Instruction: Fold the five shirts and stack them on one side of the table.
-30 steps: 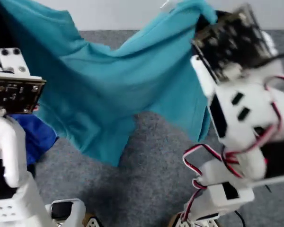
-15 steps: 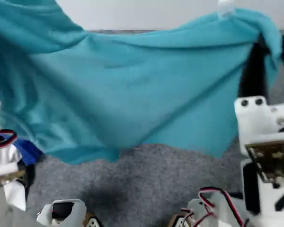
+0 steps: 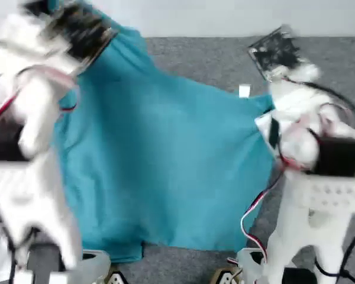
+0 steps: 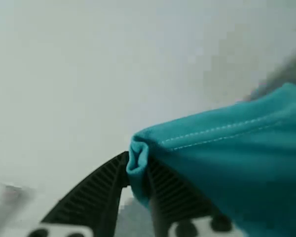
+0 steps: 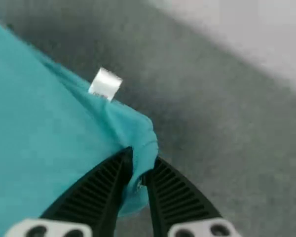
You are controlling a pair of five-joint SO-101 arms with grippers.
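The left gripper and right gripper each clamp one edge of the teal shirt. The shirt spreads between both arms over the grey bench, its white tag near the right gripper

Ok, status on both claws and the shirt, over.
Left claw shut on teal fabric shirt, held high. Right claw shut on opposite edge, near small white tag. Shirt stretched between them over grey table.

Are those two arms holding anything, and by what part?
Yes, one teal shirt between them. The left gripper pinches a bunched fold at a stitched edge; the right gripper pinches an edge fold near the white tag.
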